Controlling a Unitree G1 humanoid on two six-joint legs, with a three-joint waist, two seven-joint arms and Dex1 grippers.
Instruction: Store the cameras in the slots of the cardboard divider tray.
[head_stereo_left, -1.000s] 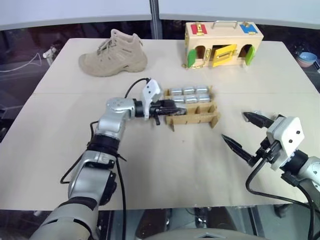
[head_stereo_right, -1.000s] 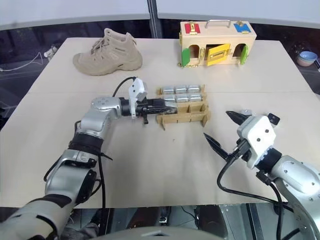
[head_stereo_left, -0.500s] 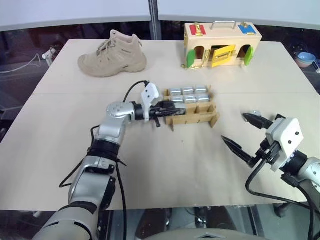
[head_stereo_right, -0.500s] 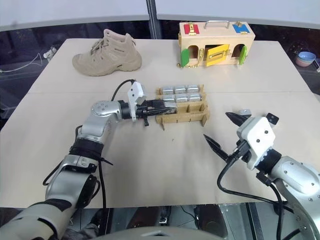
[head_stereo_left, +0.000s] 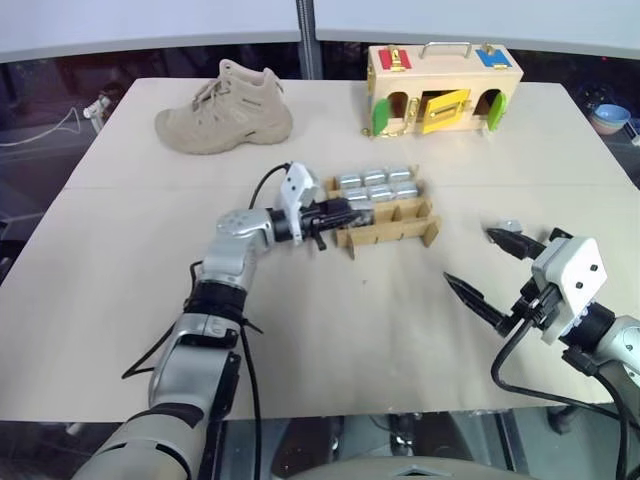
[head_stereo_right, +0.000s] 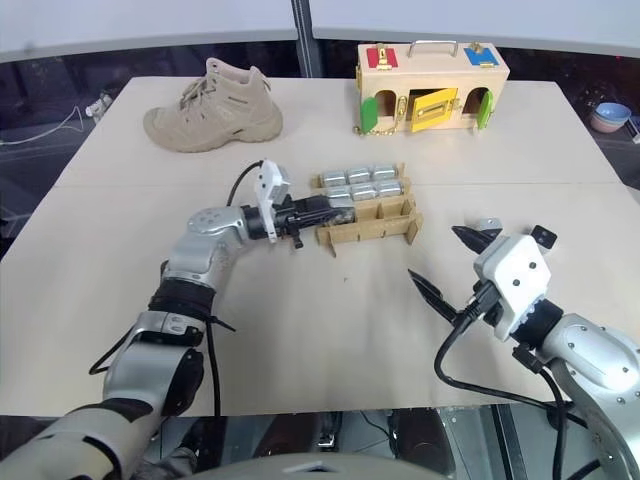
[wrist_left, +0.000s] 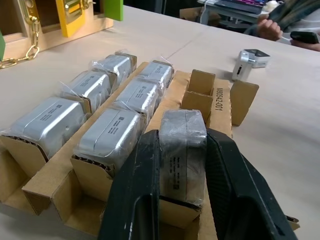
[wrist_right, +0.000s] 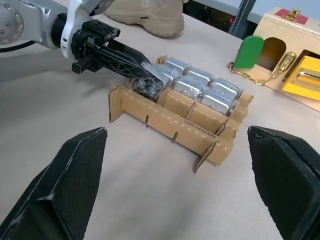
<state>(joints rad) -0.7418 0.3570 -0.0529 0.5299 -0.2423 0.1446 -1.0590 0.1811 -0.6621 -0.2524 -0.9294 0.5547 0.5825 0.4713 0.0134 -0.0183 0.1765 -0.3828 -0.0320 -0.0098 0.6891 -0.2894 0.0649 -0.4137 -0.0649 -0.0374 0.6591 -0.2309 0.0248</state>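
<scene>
Cardboard divider tray (head_stereo_left: 390, 222) at desk (head_stereo_left: 110, 250) centre, front strip printed "M80542-001". Six wrapped cameras (wrist_left: 117, 135) seated in the two far rows; printing on their labels too small to read. Left claw (wrist_left: 182, 165) clamped on a seventh camera (wrist_left: 182, 137), at the near row's 9 o'clock end slot. Right claw (head_stereo_left: 485, 262) spread wide, holding nothing, at 4 o'clock from the tray. Two loose cameras (wrist_left: 248, 60) on the desk, near the right claw. Shoe (head_stereo_left: 225, 108) at 11 o'clock, wooden latch box (head_stereo_left: 445, 85) at 1 o'clock.
</scene>
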